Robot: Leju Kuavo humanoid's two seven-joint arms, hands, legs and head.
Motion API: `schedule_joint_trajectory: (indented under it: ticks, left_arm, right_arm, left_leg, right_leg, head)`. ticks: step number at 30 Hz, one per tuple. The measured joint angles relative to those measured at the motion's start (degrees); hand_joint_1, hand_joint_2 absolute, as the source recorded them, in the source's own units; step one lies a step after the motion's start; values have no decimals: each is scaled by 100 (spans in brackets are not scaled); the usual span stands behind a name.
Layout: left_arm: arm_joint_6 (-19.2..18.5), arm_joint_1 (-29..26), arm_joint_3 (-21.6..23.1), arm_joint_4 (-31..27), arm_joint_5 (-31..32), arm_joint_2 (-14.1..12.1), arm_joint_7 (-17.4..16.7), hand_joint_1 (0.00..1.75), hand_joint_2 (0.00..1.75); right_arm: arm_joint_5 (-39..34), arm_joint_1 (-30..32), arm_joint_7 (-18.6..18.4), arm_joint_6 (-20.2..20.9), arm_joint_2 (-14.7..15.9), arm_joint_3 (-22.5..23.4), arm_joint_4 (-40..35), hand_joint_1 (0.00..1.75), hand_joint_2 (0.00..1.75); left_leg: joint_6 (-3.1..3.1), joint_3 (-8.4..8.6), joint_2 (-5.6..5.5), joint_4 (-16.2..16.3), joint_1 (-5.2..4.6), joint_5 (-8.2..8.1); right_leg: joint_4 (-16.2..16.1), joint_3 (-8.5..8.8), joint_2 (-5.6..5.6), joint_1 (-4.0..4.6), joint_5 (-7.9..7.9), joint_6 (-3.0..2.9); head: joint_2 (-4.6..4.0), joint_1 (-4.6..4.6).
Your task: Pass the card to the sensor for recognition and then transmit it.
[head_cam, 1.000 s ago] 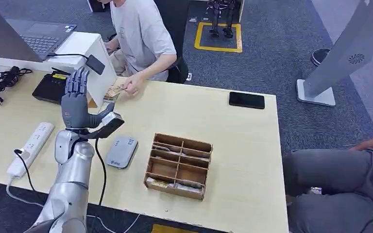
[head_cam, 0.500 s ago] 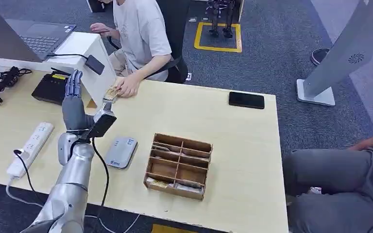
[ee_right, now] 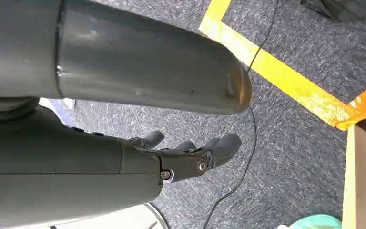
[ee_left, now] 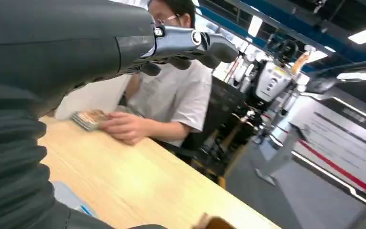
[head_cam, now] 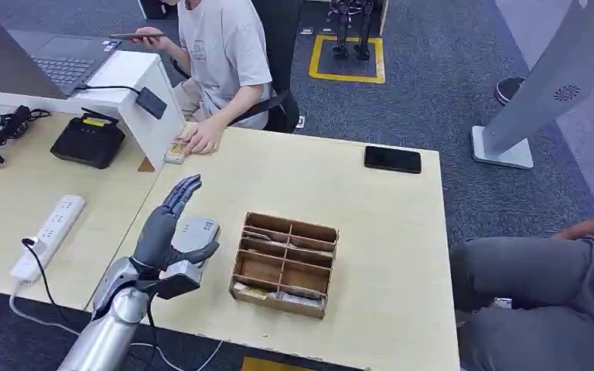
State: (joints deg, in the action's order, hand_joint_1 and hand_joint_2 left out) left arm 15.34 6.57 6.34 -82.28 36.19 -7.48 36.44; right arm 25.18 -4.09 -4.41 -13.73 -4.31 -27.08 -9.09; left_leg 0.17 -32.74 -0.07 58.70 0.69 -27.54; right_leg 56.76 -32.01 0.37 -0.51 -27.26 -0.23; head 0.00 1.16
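Left hand (head_cam: 172, 236) hovered over the grey sensor (head_cam: 198, 234), fingers spread, nothing held. Card (head_cam: 175, 151), small, tan with printed pattern, lay at the table's (head_cam: 371, 232) far-left edge under a person's hand (head_cam: 201, 137). Right hand (ee_right: 190, 155) hung over floor, fingers loosely apart.

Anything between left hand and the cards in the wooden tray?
Nothing visible. Left hand is above the flat grey card reader; the divided wooden tray sits beside it, cards in its near compartments uncovered.
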Motion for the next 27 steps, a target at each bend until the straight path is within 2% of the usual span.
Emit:
schedule_joint_trajectory:
  ticks: [3, 6, 10, 13, 15, 17, 19, 20, 22, 26, 27]
  left_arm:
    - [-185, -434, 81, -662, -330, -138, 149, 0, 175]
    - [-148, -937, 81, -1202, -254, -223, 319, 0, 175]
    - [224, -1639, 81, -1689, -1, -312, 334, 0, 175]
    - [768, -2158, 104, -1941, 561, -365, 311, 0, 175]
    - [1230, -2536, 221, -2058, 1082, -435, 102, 0, 175]
    - [1718, -2800, 411, -2075, 1492, -520, -248, 0, 175]
    - [2231, -2993, 748, -2075, 2100, -673, -932, 0, 175]
    - [2340, -3058, 892, -2075, 2387, -728, -1177, 0, 175]
    - [2400, -3172, 1073, -2075, 2961, -739, -1429, 0, 175]
    - [2418, -3210, 1178, -2027, 3287, -578, -1423, 0, 175]
    - [2429, -3199, 1186, -2003, 3493, -539, -1529, 0, 175]
  right_arm:
    - [-31, 26, 24, -28, 2, 59, 0, 0, 0]
    - [-59, 34, 24, -52, 2, 133, 0, 0, 0]
    - [-81, 50, 13, -129, 2, 192, 0, 0, 0]
    - [-111, 51, 13, -164, 2, 249, 0, 0, 0]
    - [-116, 57, 2, -197, 2, 288, 0, 0, 0]
    - [-116, 61, -4, -212, 2, 310, 0, 0, 0]
    - [-111, 60, -4, -238, 0, 326, 0, 0, 0]
    - [-109, 60, -7, -249, 0, 334, 0, 0, 0]
    - [-109, 61, -26, -286, 0, 363, 0, 0, 0]
    - [-116, 59, -83, -339, 0, 424, 0, 0, 0]
    - [-116, 58, -90, -341, 0, 428, -2, 0, 0]
  left_leg:
    - [0, 1, 2, 0, 0, 0]
    - [-2, 0, 2, -2, 1, -3]
    - [-3, -2, 2, -3, 2, -7]
    - [-3, -2, 3, -4, 1, -8]
    - [-2, -1, 4, -4, 0, -9]
    - [-2, -3, -1, -4, 1, -9]
    - [-3, -5, -2, -4, 1, -11]
    - [-4, -5, -2, -4, 1, -11]
    - [-4, -4, -1, -4, 1, -11]
    - [-3, -2, -11, -4, 1, -10]
    - [-3, -2, -10, -4, 1, -10]
  right_leg:
    - [0, 0, 1, 0, 0, 0]
    - [0, -1, 1, 1, -3, 1]
    - [0, -3, 1, 1, -6, -1]
    - [0, -3, 1, 1, -9, -2]
    - [-2, -6, 1, 0, -10, -1]
    - [-3, -6, -2, 0, -13, 2]
    - [-3, -5, -3, 0, -13, 2]
    - [-3, -4, -3, 0, -13, 2]
    - [-3, -4, -3, 0, -13, 2]
    - [-3, 2, -12, 0, -12, 2]
    - [-3, 2, -12, 0, -12, 2]
  head:
    - [0, 2]
    - [0, 4]
    - [0, 2]
    - [0, 0]
    - [0, 4]
    - [0, 0]
    - [0, 2]
    - [0, 2]
    - [0, 2]
    - [0, 2]
    - [0, 2]
